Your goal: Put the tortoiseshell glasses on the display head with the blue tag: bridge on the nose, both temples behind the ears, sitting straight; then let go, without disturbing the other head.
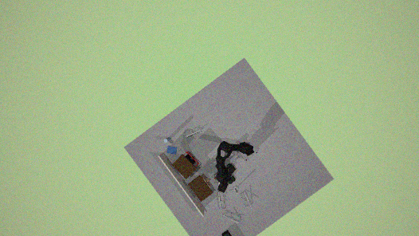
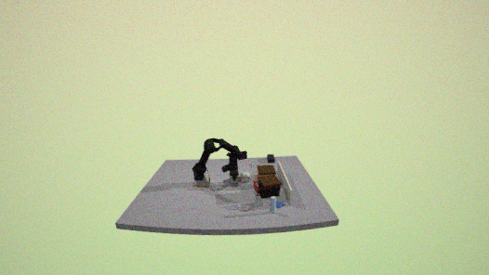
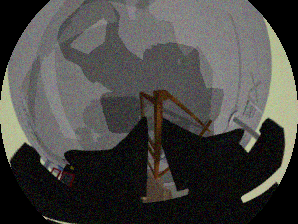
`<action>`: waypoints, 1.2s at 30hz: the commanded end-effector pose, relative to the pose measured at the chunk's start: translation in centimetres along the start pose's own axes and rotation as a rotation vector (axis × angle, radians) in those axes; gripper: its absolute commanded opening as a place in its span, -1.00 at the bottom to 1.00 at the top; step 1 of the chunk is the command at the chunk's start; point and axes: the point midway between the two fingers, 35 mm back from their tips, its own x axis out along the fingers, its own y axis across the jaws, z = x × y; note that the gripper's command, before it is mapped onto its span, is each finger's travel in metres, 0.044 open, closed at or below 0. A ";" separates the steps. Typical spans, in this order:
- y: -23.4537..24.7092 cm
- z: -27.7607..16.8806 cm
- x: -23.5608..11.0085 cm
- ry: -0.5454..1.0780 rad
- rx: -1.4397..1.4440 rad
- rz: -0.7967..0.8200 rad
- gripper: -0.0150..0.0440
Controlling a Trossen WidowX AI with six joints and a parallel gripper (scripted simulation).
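Note:
The tortoiseshell glasses [image 3: 160, 125] show in the wrist view as a thin brown frame standing between my dark fingers, over the grey table. My gripper [image 3: 150, 119] [image 1: 225, 177] [image 2: 232, 176] is shut on the glasses and points down at the table, a short way from the heads. Two brown-topped display heads stand in a row in front of a white board. One head [image 1: 184, 166] [image 2: 270, 185] is next to the blue tag [image 1: 171, 150] [image 2: 279, 204] and has a red and black thing beside it. The other head [image 1: 201, 187] [image 2: 266, 170] stands further along.
The white board [image 1: 179, 181] [image 2: 284, 181] runs behind both heads. A small pale cylinder [image 1: 166, 140] [image 2: 273, 204] stands near the blue tag. A dark box [image 1: 226, 233] [image 2: 270, 158] sits near the table edge. The grey table [image 1: 287, 159] [image 2: 167, 204] ends in open green space.

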 end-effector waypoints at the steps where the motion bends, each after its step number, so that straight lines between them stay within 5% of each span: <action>1: 0.0 0.0 0.0 0.001 0.001 0.000 -0.40; 12: 0.0 -0.1 -0.6 0.001 0.000 -0.002 -0.49; 30: -0.5 -0.4 -9.9 0.001 -0.002 -0.003 -0.49; 36: -0.9 -0.4 -10.3 0.001 -0.002 -0.004 -0.49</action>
